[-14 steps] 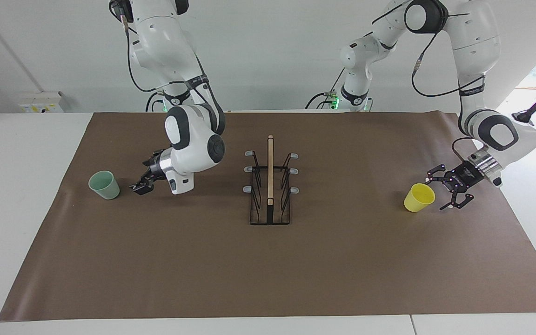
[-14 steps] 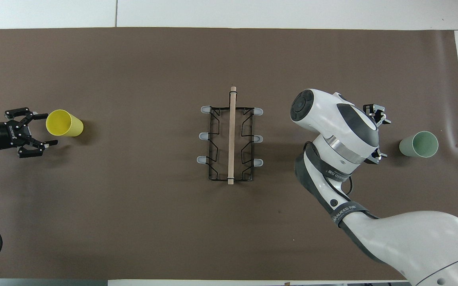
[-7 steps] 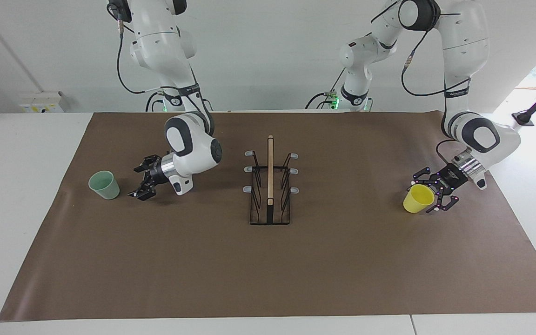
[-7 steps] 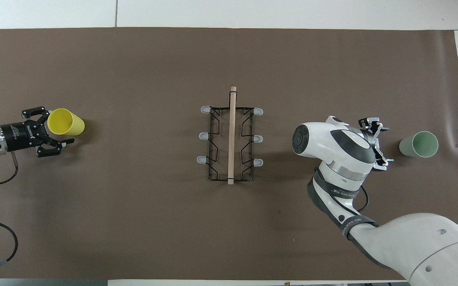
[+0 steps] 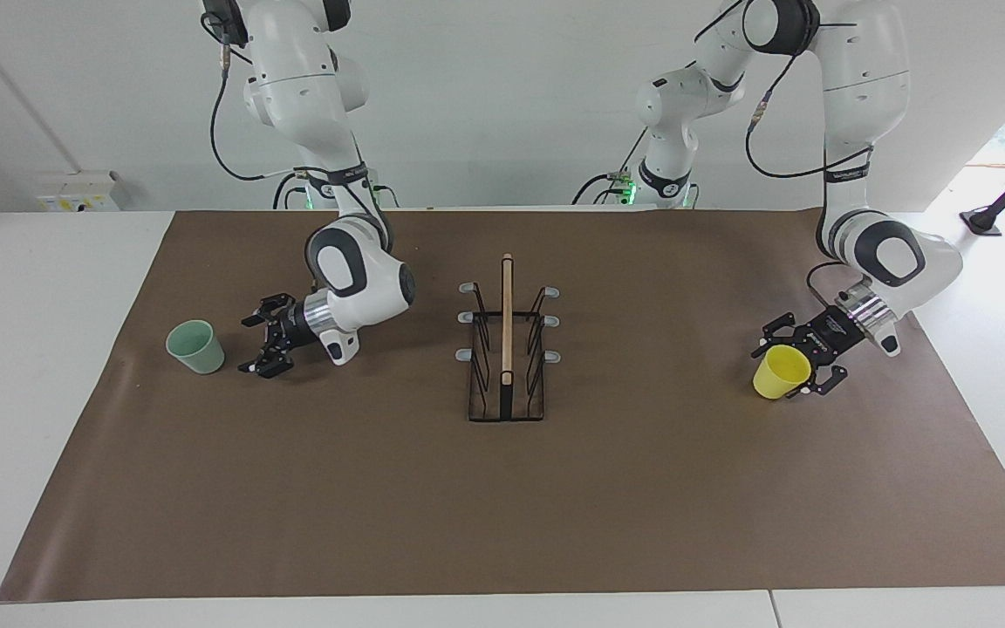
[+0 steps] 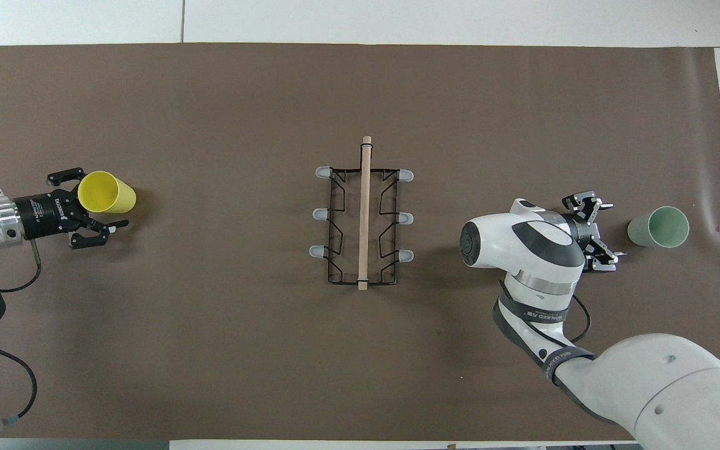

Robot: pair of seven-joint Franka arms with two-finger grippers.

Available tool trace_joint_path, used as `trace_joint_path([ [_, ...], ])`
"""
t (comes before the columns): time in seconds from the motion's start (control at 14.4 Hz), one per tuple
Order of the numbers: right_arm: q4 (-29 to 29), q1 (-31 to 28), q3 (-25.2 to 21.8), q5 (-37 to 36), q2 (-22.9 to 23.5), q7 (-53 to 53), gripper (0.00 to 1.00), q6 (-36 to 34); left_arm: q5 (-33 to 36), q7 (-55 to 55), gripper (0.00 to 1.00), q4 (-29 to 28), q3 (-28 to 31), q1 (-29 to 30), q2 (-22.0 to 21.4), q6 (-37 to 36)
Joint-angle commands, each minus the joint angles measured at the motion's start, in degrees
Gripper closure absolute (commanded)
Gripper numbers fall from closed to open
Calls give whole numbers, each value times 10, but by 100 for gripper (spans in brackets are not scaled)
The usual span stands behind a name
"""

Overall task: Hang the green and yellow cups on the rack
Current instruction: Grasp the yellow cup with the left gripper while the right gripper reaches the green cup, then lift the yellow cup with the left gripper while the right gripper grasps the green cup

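Observation:
The pale green cup [image 5: 195, 346] [image 6: 659, 227] stands upright, mouth up, toward the right arm's end of the mat. My right gripper [image 5: 249, 344] [image 6: 613, 230] is low over the mat beside it, a short gap away, open and empty. The yellow cup [image 5: 780, 372] [image 6: 105, 194] stands upright toward the left arm's end. My left gripper [image 5: 778, 373] [image 6: 104, 197] is open, with one finger on each side of the cup's rim; the jaws are not closed on it. The black wire rack [image 5: 507, 349] [image 6: 363, 219], with its wooden centre bar, stands mid-mat with nothing on its prongs.
A brown mat [image 5: 502, 488] covers most of the white table. A small white box [image 5: 75, 190] sits against the wall at the right arm's end. A black stand [image 5: 991, 218] is off the mat at the left arm's end.
My left gripper has slid toward the yellow cup, which now sits between its open fingers. My right gripper has turned and moved a little closer to the green cup. The yellow cup moved slightly toward the rack; the green cup did not move.

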Motion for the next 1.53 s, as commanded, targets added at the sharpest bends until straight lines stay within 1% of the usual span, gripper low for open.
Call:
trace_joint_path([
  [0.0, -12, -34, 5, -34, -1, 20, 0, 15, -12, 27, 5, -16, 6, -31, -14, 27],
  [0.07, -19, -37, 4, -35, -1, 36, 0, 26, -12, 31, 62, -14, 7, -37, -14, 27],
  [0.14, -21, -42, 5, -37, -1, 53, 0, 29, -10, 34, 100, -9, 7, -37, -15, 27],
  [0.42, -24, -46, 4, -57, 1, 63, 0, 33, -3, 23, 100, 22, 9, -44, -23, 24],
  [0.49, -24, -48, 5, -71, 5, 64, 0, 35, 25, 6, 100, 36, 9, -46, -30, 25],
  [0.63, -24, -57, 4, -88, 6, 64, 0, 45, 137, -43, 100, 67, 9, -78, -53, 26],
  [0.7, -24, -63, 5, -100, 7, 70, 0, 47, 186, -78, 100, 70, 8, -88, -74, 21],
  [0.77, -24, -72, 5, -110, 7, 77, 0, 51, 224, -94, 100, 68, 8, -109, -90, 19],
  [0.9, -24, -75, 5, -112, 8, 79, 0, 55, 279, -120, 100, 68, 9, -148, -122, 15],
  [0.97, -28, -76, 4, -112, 7, 79, 0, 55, 323, -151, 100, 68, 9, -169, -138, 13],
  [1.11, -29, -81, 4, -113, 7, 80, 0, 55, 420, -176, 100, 67, 8, -219, -168, -13],
  [1.32, -30, -86, 4, -113, 7, 80, 0, 50, 525, -265, 100, 64, 6, -294, -190, -24],
  [1.39, -31, -88, 4, -113, 7, 79, 0, 48, 571, -290, 100, 61, 6, -330, -194, -25],
  [1.46, -35, -96, 4, -113, 7, 80, 0, 48, 629, -356, 100, 59, 6, -369, -196, -24],
])
